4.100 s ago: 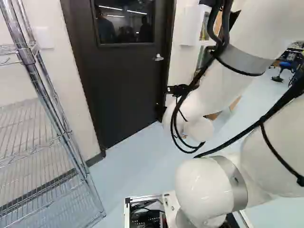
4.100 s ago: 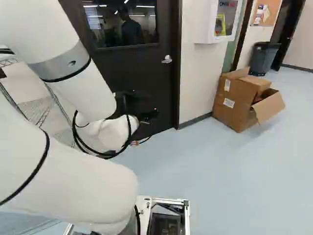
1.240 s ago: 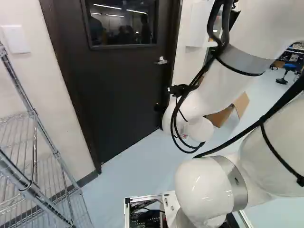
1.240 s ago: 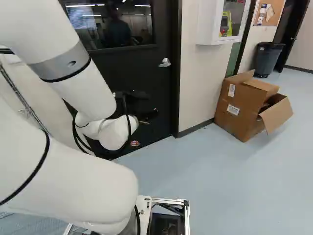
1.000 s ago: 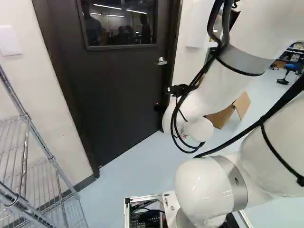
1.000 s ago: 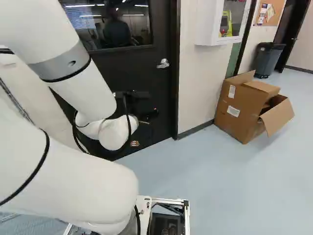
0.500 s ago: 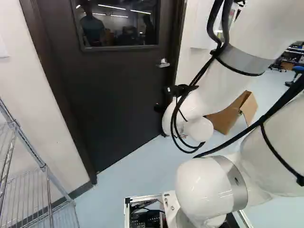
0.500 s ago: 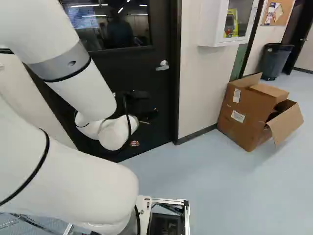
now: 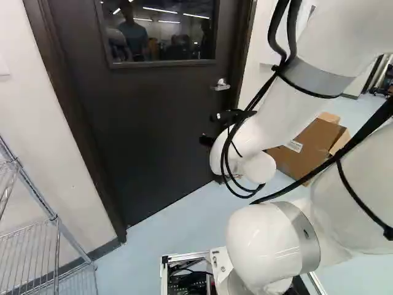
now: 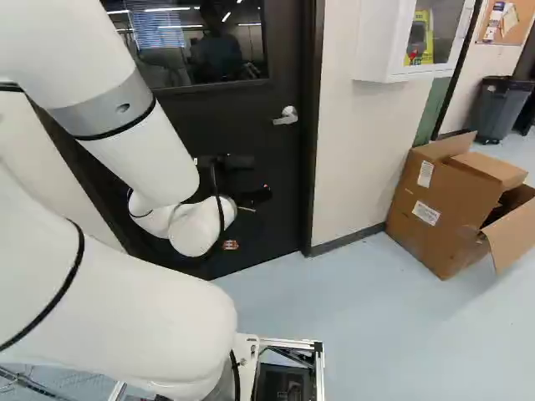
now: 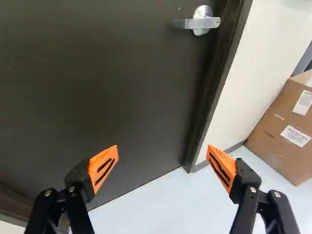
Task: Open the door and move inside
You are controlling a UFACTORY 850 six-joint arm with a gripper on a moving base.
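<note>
Evidently the door (image 11: 97,87) is shut; the gripper (image 11: 163,148), fingers (image 11: 96,165) spread, apparently stands clear of the lever handle (image 11: 207,22). Turning it, opening and passing inside remain.

Walls (image 10: 351,159) were off-white, with a dark baseboard (image 10: 347,240) above a smooth, pale blue-grey floor (image 10: 376,334). Wire shelving (image 9: 54,218) stood at the left of the left base view, near the wall. In the right base view, a white wall cabinet (image 10: 378,42) contained a yellow device (image 10: 420,38). An open-flapped cardboard box (image 10: 435,209) with white labels stood on the floor; behind it, a dark grey trash bin (image 10: 500,109). Corkboard (image 10: 510,21) on the far wall bore papers. Window (image 9: 166,46) glass reflected bright strip lights (image 9: 159,10).
</note>
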